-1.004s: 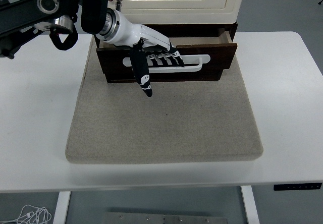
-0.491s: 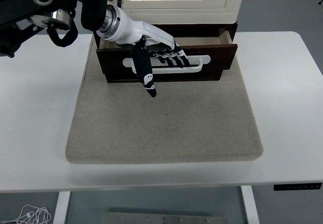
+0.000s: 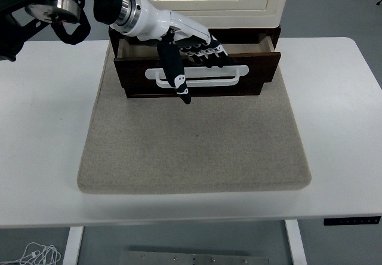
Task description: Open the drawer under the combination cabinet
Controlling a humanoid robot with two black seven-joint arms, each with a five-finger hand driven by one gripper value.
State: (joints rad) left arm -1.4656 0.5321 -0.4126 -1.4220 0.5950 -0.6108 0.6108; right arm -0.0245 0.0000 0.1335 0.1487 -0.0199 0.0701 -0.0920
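Left hand has lifted off the handle, fingers loose (empty); drawer stays open.

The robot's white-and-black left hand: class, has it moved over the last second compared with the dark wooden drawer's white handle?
Yes. The left hand has lifted off the white handle, up and rightward, toward the drawer's top edge.

Left arm enters top left; left hand fingers loosely extended, thumb pointing down.
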